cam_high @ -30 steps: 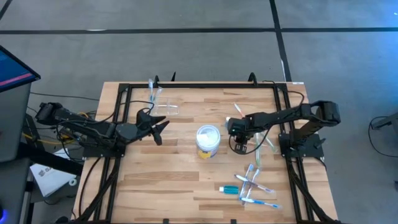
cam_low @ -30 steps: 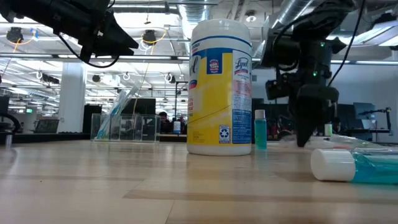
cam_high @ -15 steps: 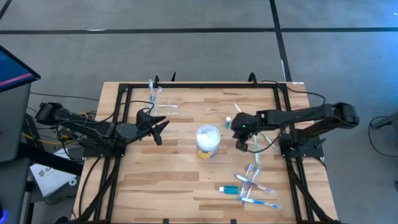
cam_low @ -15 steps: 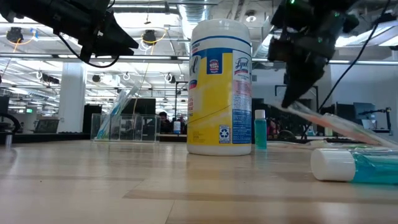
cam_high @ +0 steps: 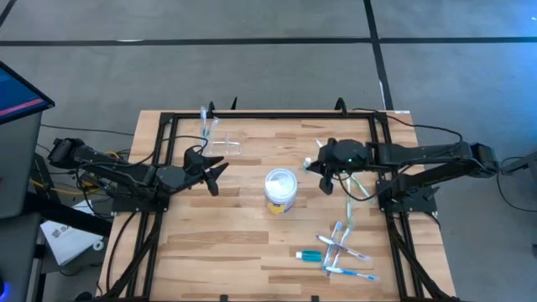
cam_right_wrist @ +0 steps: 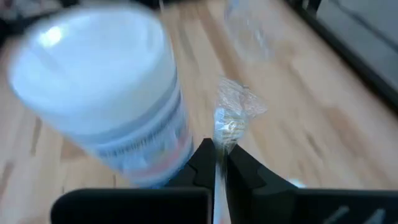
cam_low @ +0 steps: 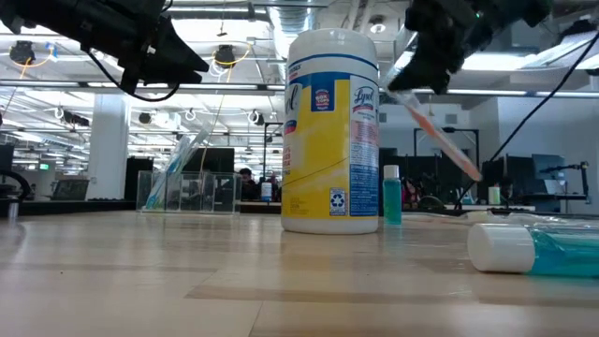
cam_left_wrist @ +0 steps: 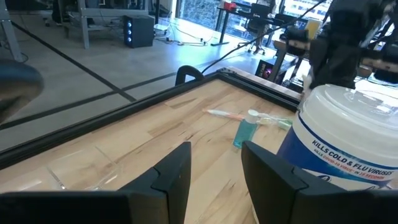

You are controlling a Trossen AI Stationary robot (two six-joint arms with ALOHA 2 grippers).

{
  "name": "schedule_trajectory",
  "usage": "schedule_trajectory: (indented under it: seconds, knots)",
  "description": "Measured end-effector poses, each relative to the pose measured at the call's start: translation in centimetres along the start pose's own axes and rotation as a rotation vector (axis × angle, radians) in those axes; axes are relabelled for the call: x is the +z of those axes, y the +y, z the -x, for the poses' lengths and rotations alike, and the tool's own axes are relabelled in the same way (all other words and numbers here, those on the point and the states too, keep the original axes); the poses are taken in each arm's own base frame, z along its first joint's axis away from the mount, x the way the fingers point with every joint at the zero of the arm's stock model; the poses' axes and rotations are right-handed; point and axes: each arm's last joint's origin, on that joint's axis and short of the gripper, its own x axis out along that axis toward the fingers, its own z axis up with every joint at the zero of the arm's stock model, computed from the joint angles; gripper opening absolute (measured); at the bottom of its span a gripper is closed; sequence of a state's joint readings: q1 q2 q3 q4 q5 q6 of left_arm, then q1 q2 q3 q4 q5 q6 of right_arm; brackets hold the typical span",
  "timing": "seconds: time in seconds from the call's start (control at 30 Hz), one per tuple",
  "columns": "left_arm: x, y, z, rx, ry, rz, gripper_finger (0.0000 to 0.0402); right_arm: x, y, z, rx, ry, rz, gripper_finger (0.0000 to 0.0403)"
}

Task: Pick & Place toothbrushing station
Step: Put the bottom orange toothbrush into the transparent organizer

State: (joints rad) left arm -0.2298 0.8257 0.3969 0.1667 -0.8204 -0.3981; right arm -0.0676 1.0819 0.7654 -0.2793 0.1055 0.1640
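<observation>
One wrapped toothbrush (cam_low: 440,140) in right gripper (cam_high: 323,168) fingers

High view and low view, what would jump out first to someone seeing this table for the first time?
The yellow-banded wipes tub standing mid-table grabs the eye, looming large in the low view. Just right of it, the right gripper is shut on a wrapped toothbrush, held slanting in the air. At the far left stands the clear station with a brush in it, the open left gripper hovering beside it, and more toothbrushes lie at the near right.

Blurred wipes tub (cam_right_wrist: 102,93) hides the tabletop behind.
</observation>
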Motion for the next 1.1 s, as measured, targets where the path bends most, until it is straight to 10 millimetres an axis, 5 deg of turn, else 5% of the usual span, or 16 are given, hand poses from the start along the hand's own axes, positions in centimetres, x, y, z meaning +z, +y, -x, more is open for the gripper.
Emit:
schedule_trajectory:
  seconds: [0.6, 1.1]
  knots:
    - [2.5, -1.3, 0.0, -0.171, -0.197, -0.02, 0.0135, 4.4, 0.2, 2.0, 0.033, -0.479, 0.064, 0.0003]
    - [1.6, -2.3, -4.5, -0.26, -0.313, -0.019, 0.0135, 5.9, -0.2, 0.4, 0.052, -0.637, 0.077, 0.0005]
